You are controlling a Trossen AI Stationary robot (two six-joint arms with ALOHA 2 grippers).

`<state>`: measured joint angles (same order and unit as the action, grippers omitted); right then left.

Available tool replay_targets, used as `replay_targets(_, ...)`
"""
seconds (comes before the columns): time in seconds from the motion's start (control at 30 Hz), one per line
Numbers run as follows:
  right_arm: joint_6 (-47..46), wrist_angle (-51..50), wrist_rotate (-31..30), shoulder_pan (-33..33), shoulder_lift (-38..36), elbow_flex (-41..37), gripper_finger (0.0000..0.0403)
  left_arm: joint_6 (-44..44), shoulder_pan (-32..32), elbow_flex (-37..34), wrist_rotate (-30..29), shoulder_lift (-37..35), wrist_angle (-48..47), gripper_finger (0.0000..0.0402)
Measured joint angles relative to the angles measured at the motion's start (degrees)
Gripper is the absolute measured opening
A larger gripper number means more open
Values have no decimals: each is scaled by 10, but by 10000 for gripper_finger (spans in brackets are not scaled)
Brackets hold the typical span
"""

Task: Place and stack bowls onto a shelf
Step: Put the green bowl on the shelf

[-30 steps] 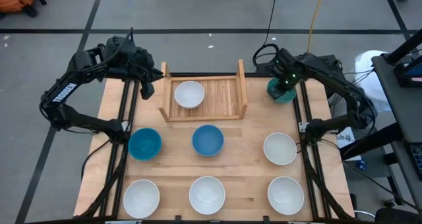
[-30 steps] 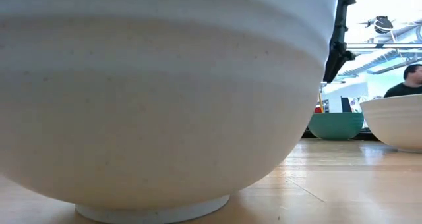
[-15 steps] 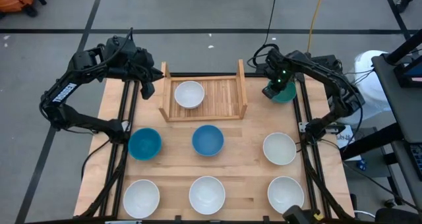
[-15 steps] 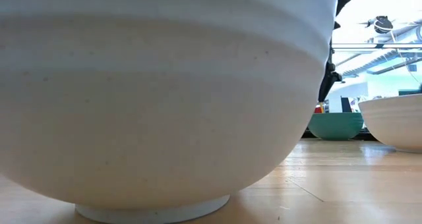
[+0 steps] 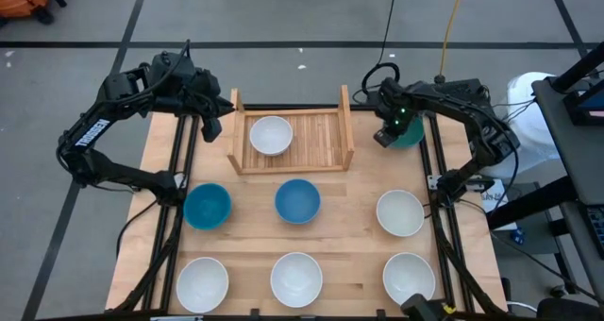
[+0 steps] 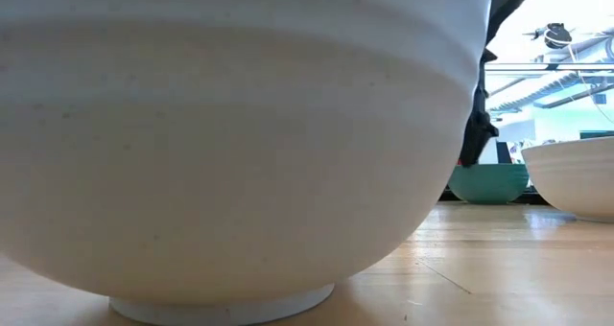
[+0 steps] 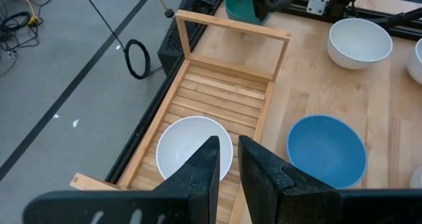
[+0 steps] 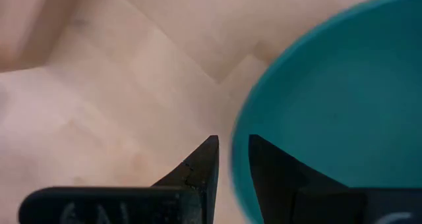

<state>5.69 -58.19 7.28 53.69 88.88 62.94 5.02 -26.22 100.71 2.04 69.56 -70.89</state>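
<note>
The dark green bowl (image 5: 408,134) (image 6: 489,182) stands on its foot on the table's far right, just right of the shelf (image 5: 326,142). My right gripper (image 5: 389,132) (image 8: 232,145) hovers at the bowl's left rim (image 8: 241,128), narrowly open, one finger over the inside and one over the outside. One white bowl (image 5: 271,135) (image 7: 194,148) rests in the shelf's left part. My left gripper (image 5: 213,126) (image 7: 229,145) waits narrowly open beside the shelf's left side board. Two blue bowls (image 5: 208,206) (image 5: 297,200) and several white bowls (image 5: 400,212) stand on the table.
The shelf's right side board (image 5: 347,123) stands close to the left of my right gripper. A white bowl (image 6: 230,134) fills most of the low view, with another white bowl (image 6: 576,177) at its right. The shelf's middle and right slats (image 7: 231,99) are bare.
My right gripper has moved a little toward the table's left and come down, from above the green bowl to the level of its left rim. The bowl has stayed in place.
</note>
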Motion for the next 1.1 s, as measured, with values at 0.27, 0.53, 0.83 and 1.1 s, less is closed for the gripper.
replay_targets(0.27, 32, 68, -30, 0, 0, -55, 73, 0, 0, 0, 0, 0, 5, 63)
replay_targets(0.53, 72, 76, -53, -1, -2, -59, 7, 0, 0, 0, 0, 0, 5, 63)
replay_targets(0.83, 109, -25, -147, -9, -60, -7, 1, -7, 0, 0, 0, 0, 5, 63)
replay_targets(1.1, 120, -121, -223, -26, -164, 106, 0, -8, 0, 0, 0, 0, 4, 63)
